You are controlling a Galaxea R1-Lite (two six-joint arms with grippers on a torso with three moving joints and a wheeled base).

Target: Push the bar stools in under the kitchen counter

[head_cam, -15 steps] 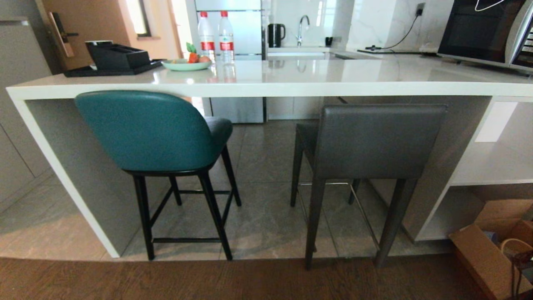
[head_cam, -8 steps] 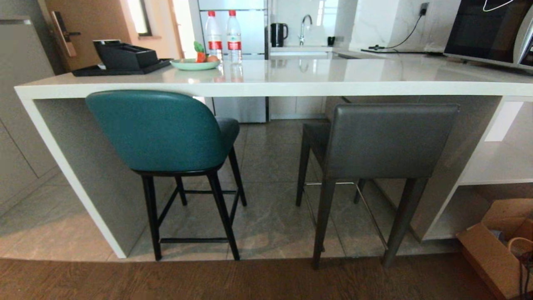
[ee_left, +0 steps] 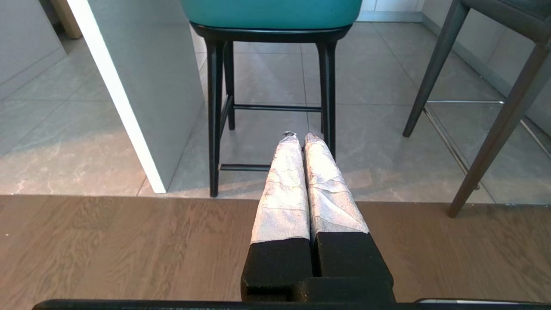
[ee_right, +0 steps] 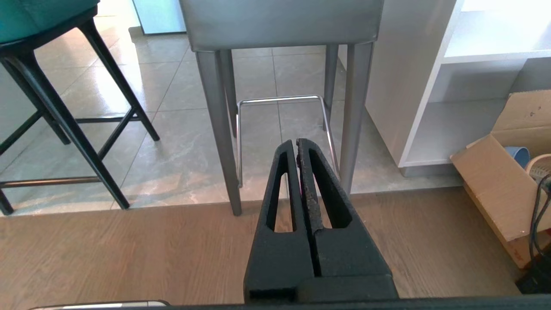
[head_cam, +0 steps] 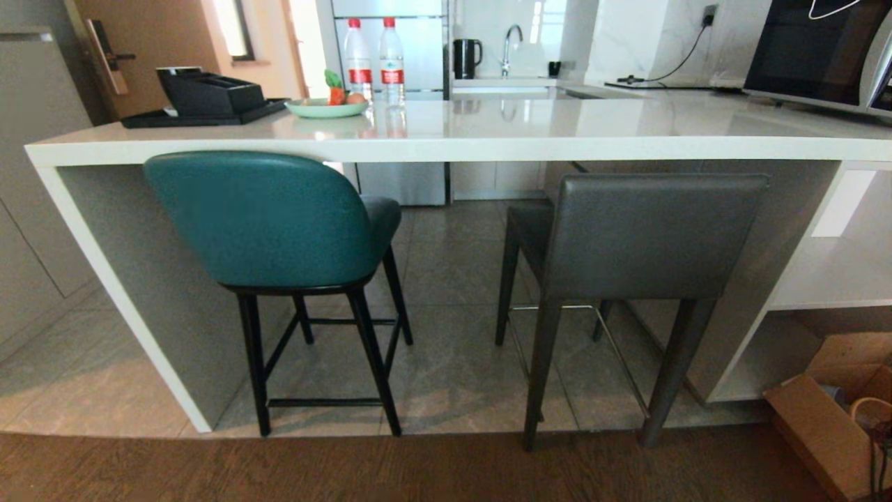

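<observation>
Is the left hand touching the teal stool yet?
No, the left hand hangs shut over the floor, short of the teal stool.

My left hand (ee_left: 300,137) hangs low with its white-wrapped fingers (ee_left: 284,189) pressed together, holding nothing. My right hand (ee_right: 297,141) sits likewise, black fingers (ee_right: 320,193) closed and empty. Neither arm shows in my head view.
</observation>
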